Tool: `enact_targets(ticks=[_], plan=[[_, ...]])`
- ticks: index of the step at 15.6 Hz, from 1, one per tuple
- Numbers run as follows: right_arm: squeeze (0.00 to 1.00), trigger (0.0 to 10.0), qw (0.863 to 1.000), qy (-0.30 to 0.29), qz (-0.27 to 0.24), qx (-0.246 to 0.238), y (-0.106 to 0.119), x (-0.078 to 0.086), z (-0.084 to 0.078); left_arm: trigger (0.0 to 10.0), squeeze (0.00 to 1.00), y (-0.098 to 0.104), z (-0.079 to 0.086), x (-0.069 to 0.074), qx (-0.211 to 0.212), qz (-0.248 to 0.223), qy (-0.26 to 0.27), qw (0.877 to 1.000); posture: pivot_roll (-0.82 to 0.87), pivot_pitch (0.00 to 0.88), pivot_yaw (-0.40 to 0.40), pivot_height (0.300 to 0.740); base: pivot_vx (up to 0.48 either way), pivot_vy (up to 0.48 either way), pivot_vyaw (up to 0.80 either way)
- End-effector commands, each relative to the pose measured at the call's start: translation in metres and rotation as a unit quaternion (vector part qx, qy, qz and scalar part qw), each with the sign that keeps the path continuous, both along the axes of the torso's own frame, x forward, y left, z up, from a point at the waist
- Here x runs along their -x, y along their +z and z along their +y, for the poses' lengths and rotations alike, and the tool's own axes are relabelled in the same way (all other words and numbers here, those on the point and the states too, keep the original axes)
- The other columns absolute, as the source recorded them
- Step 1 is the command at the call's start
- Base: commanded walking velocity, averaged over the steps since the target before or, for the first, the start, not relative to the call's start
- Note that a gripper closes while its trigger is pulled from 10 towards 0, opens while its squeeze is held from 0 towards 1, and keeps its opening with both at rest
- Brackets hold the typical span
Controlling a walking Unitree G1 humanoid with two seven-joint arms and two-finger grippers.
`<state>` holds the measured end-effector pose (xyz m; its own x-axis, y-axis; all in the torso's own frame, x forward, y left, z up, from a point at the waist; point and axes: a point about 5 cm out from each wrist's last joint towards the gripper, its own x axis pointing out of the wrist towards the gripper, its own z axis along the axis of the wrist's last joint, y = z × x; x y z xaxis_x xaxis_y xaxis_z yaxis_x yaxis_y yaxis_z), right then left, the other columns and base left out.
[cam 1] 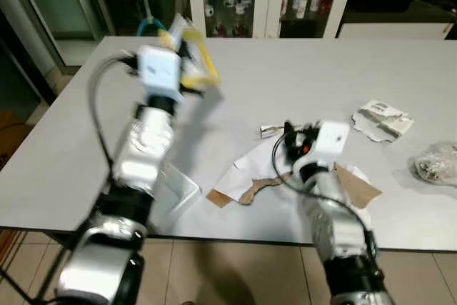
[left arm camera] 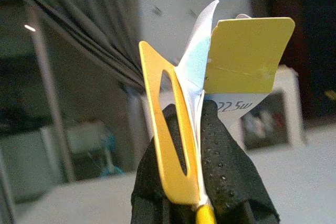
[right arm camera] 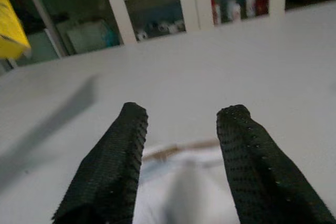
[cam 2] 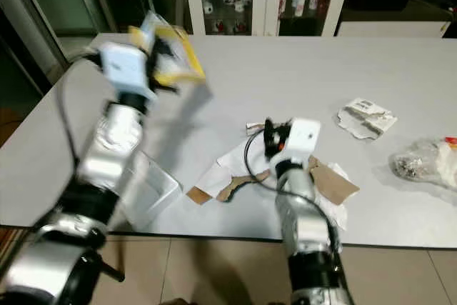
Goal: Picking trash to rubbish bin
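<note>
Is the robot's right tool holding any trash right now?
No, the right tool is open over the table, with nothing between its two black fingers.

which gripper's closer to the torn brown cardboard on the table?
Right. The right gripper hovers open just above the white paper and torn brown cardboard. The left gripper is raised high over the table's far left, shut on a yellow package.

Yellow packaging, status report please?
Left gripper shut on yellow packaging, raised above table. Right gripper open over paper scraps. Nothing blocking.
</note>
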<state>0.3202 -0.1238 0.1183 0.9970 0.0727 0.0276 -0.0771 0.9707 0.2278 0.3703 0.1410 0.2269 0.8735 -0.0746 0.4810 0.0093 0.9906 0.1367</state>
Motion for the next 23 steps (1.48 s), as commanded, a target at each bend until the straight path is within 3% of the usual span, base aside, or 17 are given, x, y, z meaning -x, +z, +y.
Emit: enact_targets(ticks=[1, 3, 5, 8, 11, 14, 16, 17, 18, 20, 22, 23], plan=[[1.00, 10.0, 0.999, 0.051, -0.003, 0.009, 0.004, -0.001, 0.010, 10.0, 0.00, 0.026, 0.017, -0.005, 0.028, -0.035, 0.033, 0.998, -0.03, 0.000, 0.024, 0.740, 0.000, 0.000, 0.00], [1.00, 10.0, 0.996, 0.082, 0.012, 0.015, -0.001, 0.004, 0.015, 10.0, 0.00, 0.028, 0.030, -0.010, 0.025, -0.027, 0.061, 0.997, -0.04, 0.000, 0.015, 0.740, 0.000, 0.000, 0.00], [1.00, 10.0, 0.995, 0.099, 0.016, 0.020, 0.001, 0.009, 0.010, 10.0, 0.00, 0.023, 0.033, -0.010, 0.018, -0.017, 0.064, 0.998, -0.05, 0.000, 0.008, 0.740, 0.000, 0.000, 0.00], [1.00, 10.0, 0.990, 0.134, 0.007, 0.041, 0.007, 0.020, -0.003, 10.0, 0.00, 0.011, 0.032, -0.007, 0.022, -0.002, 0.064, 0.998, -0.05, 0.000, -0.003, 0.740, 0.000, 0.000, 0.00], [1.00, 10.0, 0.991, 0.121, 0.008, 0.059, 0.012, 0.026, -0.026, 10.0, 0.00, 0.008, 0.030, -0.008, 0.025, 0.006, 0.059, 0.998, -0.07, 0.000, -0.006, 0.740, 0.000, 0.000, 0.00], [1.00, 10.0, 0.991, 0.117, 0.004, 0.067, 0.016, 0.032, -0.036, 10.0, 0.00, 0.006, 0.026, -0.008, 0.024, 0.011, 0.046, 0.999, -0.07, 0.004, 0.000, 0.740, 0.000, 0.000, 0.00], [1.00, 10.0, 0.985, 0.130, 0.008, 0.116, 0.017, 0.042, -0.045, 10.0, 0.00, 0.000, 0.020, -0.008, 0.017, 0.021, 0.033, 0.999, -0.09, 0.007, 0.004, 0.740, 0.000, 0.000, 0.00], [0.00, 10.0, 0.969, 0.173, 0.018, 0.175, 0.013, 0.049, -0.043, 10.0, 0.00, -0.003, 0.016, -0.008, 0.007, 0.025, 0.026, 0.999, -0.09, 0.011, 0.008, 0.740, 0.000, 0.000, 0.00], [0.00, 10.0, 0.950, 0.226, 0.026, 0.214, 0.008, 0.059, -0.039, 10.0, 0.00, -0.006, 0.013, -0.008, 0.003, 0.029, 0.021, 0.999, -0.09, 0.010, 0.007, 0.740, 0.000, 0.000, 0.00], [0.00, 10.0, 0.934, 0.277, 0.038, 0.221, 0.004, 0.069, -0.038, 10.0, 0.00, -0.012, 0.008, -0.009, -0.005, 0.045, 0.010, 0.999, -0.09, 0.010, 0.005, 0.740, 0.000, 0.000, 0.00], [0.00, 10.0, 0.932, 0.299, 0.038, 0.203, 0.006, 0.069, -0.037, 10.0, 0.00, -0.021, 0.003, -0.008, -0.027, 0.062, -0.001, 0.998, -0.09, 0.010, 0.005, 0.740, 0.000, 0.000, 0.00], [0.00, 10.0, 0.919, 0.345, 0.030, 0.190, 0.011, 0.075, -0.030, 10.0, 0.00, -0.021, 0.003, -0.007, -0.028, 0.061, -0.001, 0.998, -0.09, 0.011, 0.005, 0.740, 0.000, 0.000, 0.00]])
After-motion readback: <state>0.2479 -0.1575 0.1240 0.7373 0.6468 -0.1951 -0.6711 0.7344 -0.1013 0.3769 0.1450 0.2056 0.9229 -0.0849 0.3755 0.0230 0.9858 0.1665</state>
